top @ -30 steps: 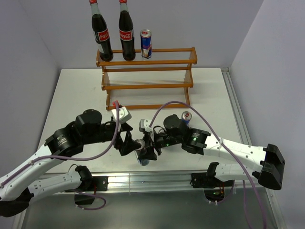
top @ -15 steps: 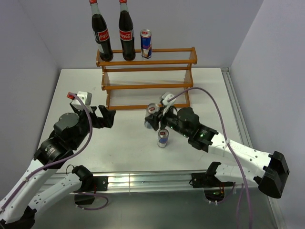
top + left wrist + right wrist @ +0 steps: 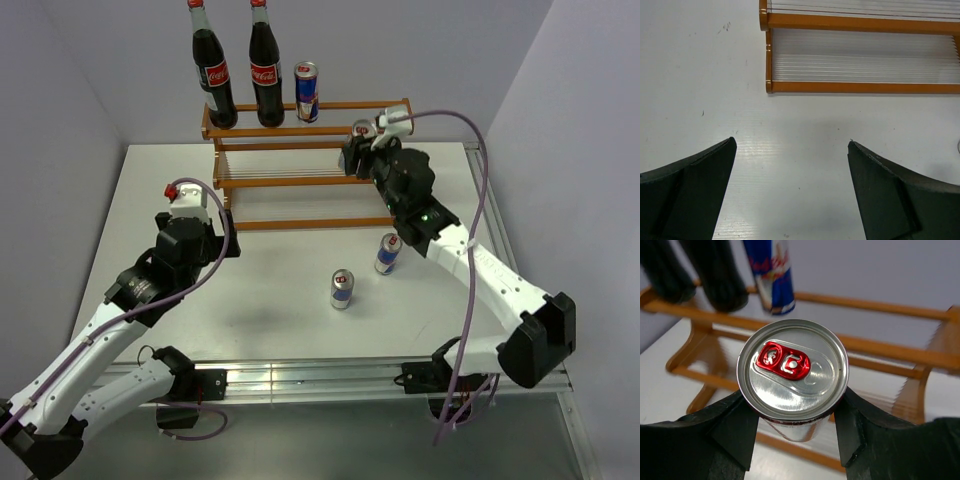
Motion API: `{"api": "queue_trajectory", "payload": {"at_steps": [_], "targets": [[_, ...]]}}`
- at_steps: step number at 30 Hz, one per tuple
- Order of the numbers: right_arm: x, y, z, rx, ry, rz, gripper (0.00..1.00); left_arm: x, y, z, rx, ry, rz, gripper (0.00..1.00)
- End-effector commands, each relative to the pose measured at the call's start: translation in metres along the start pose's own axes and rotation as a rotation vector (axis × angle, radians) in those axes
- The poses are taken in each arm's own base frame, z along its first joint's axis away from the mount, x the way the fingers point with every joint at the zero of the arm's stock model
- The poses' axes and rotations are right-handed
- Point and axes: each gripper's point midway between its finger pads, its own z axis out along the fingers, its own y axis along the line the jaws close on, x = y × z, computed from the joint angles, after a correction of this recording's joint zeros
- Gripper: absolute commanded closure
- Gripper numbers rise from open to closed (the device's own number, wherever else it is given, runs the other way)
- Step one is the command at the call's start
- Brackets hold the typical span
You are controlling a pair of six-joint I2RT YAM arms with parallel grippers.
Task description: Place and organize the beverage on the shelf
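The orange-brown shelf stands at the table's back. Two cola bottles and one silver-blue can stand on its top tier. My right gripper is shut on a second can, red tab up, held in the air in front of the shelf's upper tiers. Two more cans stand on the table, one at the middle and one to its right. My left gripper is open and empty over bare table, just in front of the shelf's bottom left corner.
Grey walls close in the table on the left, back and right. A metal rail runs along the near edge. The right arm's purple cable loops above the table's right side.
My right gripper took a can from my left gripper above the table's middle and carried it back and right to the shelf's upper tiers. My left arm pulled back left and now points at the shelf's lower left corner.
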Motion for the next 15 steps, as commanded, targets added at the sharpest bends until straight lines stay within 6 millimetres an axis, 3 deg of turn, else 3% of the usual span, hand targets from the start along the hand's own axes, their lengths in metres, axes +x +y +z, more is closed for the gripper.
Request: {"api": "queue_trajectory", "payload": {"at_steps": [1, 2, 3, 5, 6, 7, 9, 10, 12, 14, 15], "targets": [[-0.1, -0.011, 0.012, 0.049, -0.237, 0.032, 1.0, -0.007, 0.003, -0.001, -0.015, -0.027, -0.019, 0.01], [-0.094, -0.013, 0.025, 0.052, -0.209, -0.004, 1.0, -0.006, 0.002, 0.0, -0.011, -0.024, -0.017, 0.01], [-0.112, -0.011, 0.028, 0.038, -0.216, -0.009, 1.0, -0.005, 0.001, 0.001, -0.004, -0.021, -0.014, 0.0], [-0.105, -0.016, 0.049, 0.05, -0.168, -0.029, 1.0, -0.002, -0.003, 0.002, 0.011, -0.005, -0.004, 0.0], [-0.121, -0.016, 0.051, 0.045, -0.179, -0.033, 1.0, -0.001, -0.003, 0.003, 0.011, 0.0, 0.0, 0.01], [-0.112, -0.018, 0.064, 0.051, -0.151, -0.044, 1.0, 0.001, -0.003, 0.004, 0.008, 0.005, 0.002, 0.0], [-0.125, -0.023, 0.073, 0.055, -0.151, -0.062, 1.0, 0.001, -0.004, 0.005, 0.01, 0.011, 0.005, 0.0], [-0.116, -0.024, 0.084, 0.059, -0.127, -0.074, 1.0, 0.002, -0.004, 0.006, 0.009, 0.015, 0.009, 0.0], [-0.124, -0.026, 0.092, 0.055, -0.126, -0.103, 1.0, 0.003, -0.006, 0.006, 0.017, 0.018, 0.011, 0.0], [-0.115, -0.024, 0.105, 0.04, -0.099, -0.129, 1.0, 0.003, -0.006, 0.006, 0.019, 0.018, 0.011, 0.01], [-0.123, -0.026, 0.106, 0.035, -0.106, -0.131, 1.0, 0.004, -0.006, 0.006, 0.021, 0.018, 0.011, 0.01]]}}
